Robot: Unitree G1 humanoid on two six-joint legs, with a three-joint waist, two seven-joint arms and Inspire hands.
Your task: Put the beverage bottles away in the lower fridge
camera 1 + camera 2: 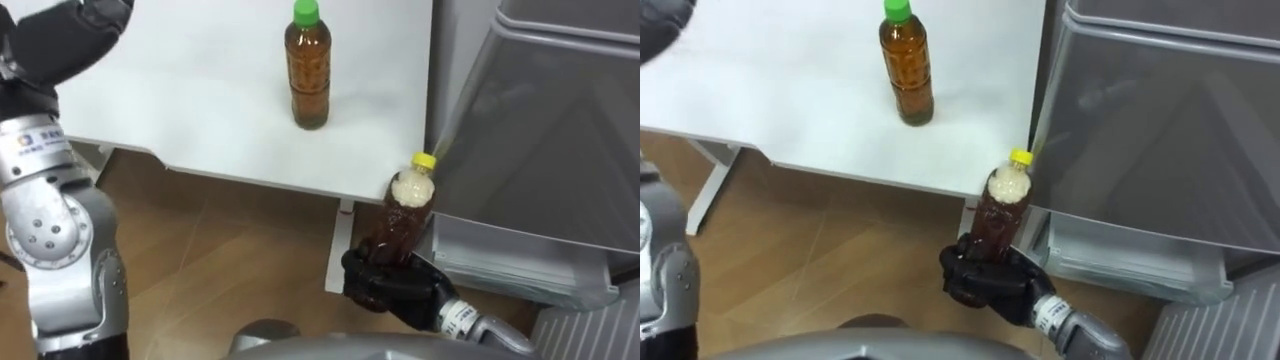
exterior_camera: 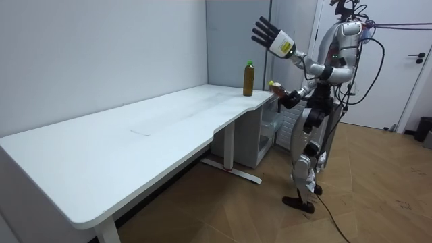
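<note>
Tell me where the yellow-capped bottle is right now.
The bottle is held in the right hand, lower right of the left eye view, just off the table's edge beside the fridge.

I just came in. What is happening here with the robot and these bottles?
The robot stands at the end of the white table, next to a grey fridge. Its right hand grips a yellow-capped bottle of dark drink, held tilted just off the table's edge, close to the fridge. A green-capped bottle stands on the table, untouched. The left hand is raised high with fingers spread, holding nothing.
</note>
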